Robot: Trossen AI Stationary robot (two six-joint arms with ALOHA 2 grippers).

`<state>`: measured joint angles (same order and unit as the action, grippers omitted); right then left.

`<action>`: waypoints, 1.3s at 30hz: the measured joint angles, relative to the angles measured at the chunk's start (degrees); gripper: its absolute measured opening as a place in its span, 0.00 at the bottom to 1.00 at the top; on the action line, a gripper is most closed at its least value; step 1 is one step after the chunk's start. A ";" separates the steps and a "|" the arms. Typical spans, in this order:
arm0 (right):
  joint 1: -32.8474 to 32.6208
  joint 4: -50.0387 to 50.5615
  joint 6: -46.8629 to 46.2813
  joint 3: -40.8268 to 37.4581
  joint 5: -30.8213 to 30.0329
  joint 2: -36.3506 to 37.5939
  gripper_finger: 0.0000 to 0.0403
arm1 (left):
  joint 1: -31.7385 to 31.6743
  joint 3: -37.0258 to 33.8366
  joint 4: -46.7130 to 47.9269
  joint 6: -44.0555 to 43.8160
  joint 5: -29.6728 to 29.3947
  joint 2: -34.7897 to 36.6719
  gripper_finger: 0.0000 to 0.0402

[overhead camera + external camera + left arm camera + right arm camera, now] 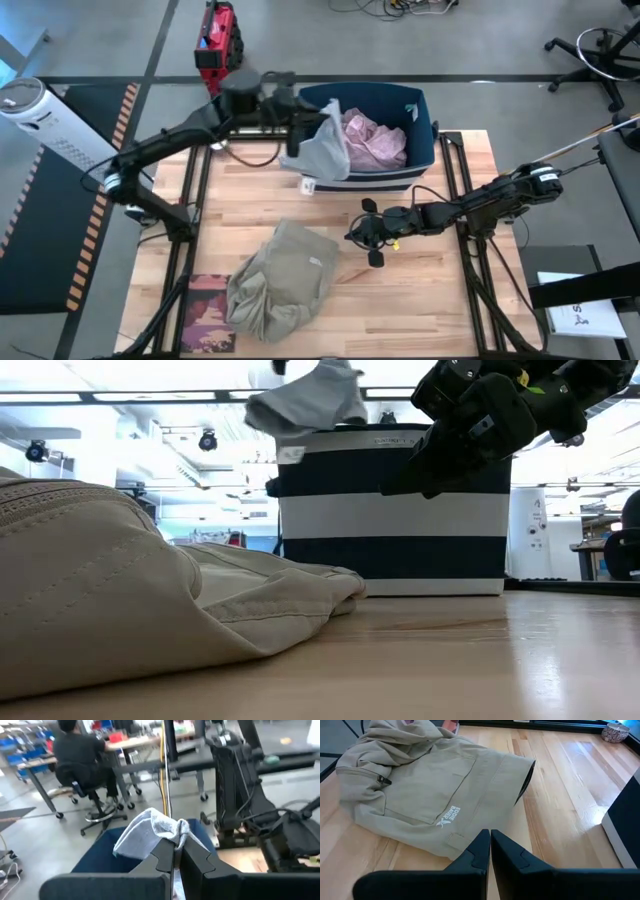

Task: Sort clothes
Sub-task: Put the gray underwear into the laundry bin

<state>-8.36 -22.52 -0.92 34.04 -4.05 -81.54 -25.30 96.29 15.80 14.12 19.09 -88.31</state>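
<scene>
Left gripper pinched tight on a grey-green garment, held above the near-left rim of the navy-and-white striped bin; cloth hanging down in the air. Lilac-pink garment already bunched inside the bin. Right gripper pressed together on nothing, hovering low over bare wood near the table's middle, just beside the khaki-beige garment, not touching it. Khaki heap crumpled toward the table's front left, one open leg cuff turned toward the right gripper. Dark pinkish book at the front-left corner, partly tucked under the khaki cloth. Open butcher-block table to the right and front of the right arm, unobstructed; bin against the far edge. Beyond the table: grey floor, a red case, a white tower fan, office chairs, a seated person at a bench.
</scene>
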 joint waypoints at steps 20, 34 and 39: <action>0.00 -0.07 -0.64 -1.31 -0.04 0.00 0.00 | -5.59 32.61 13.22 1.60 -1.62 -21.66 0.00; 0.00 -0.11 -0.62 -1.40 -0.02 0.00 0.00 | -7.18 28.49 24.44 3.15 -1.61 -21.40 0.01; 0.00 -0.10 -0.62 -1.40 -0.03 0.00 0.00 | -6.99 28.28 35.82 6.10 -1.85 -21.40 0.12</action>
<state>-8.36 -22.62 -1.54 32.64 -4.08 -81.54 -32.29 124.57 51.62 20.22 17.24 -109.71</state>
